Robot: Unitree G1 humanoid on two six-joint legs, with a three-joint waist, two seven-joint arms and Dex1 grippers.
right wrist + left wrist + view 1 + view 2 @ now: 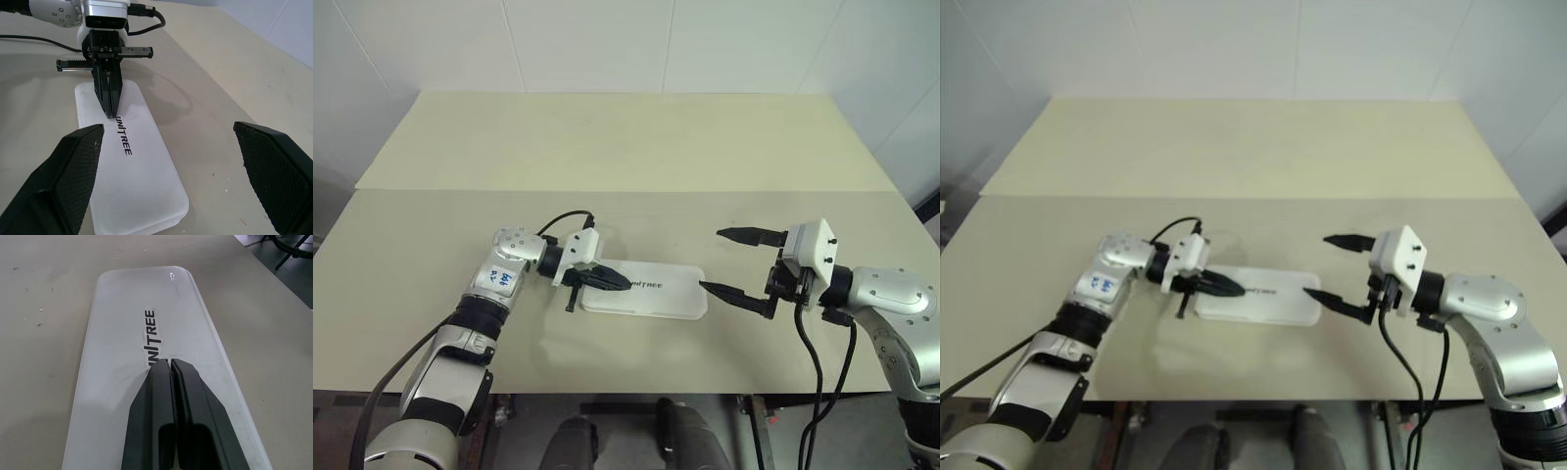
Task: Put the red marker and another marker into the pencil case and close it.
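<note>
The white pencil case point(651, 294) lies shut and flat on the table, its lid with the dark "UNITREE" logo point(150, 333) facing up. My left gripper point(625, 285) is shut with nothing between its fingers. Its tips sit over the lid at the start of the logo point(123, 137), and I cannot tell whether they touch. My right gripper point(712, 259) hangs wide open at the case's right end, one finger point(724, 291) close to that end and the other farther back. The red marker and the other marker are out of view.
The case rests on a cream table point(607, 147) with a seam across its middle. The table's front edge point(636, 394) runs close below the case. A white wall stands behind the far edge. Black cables point(808, 362) hang from my right wrist.
</note>
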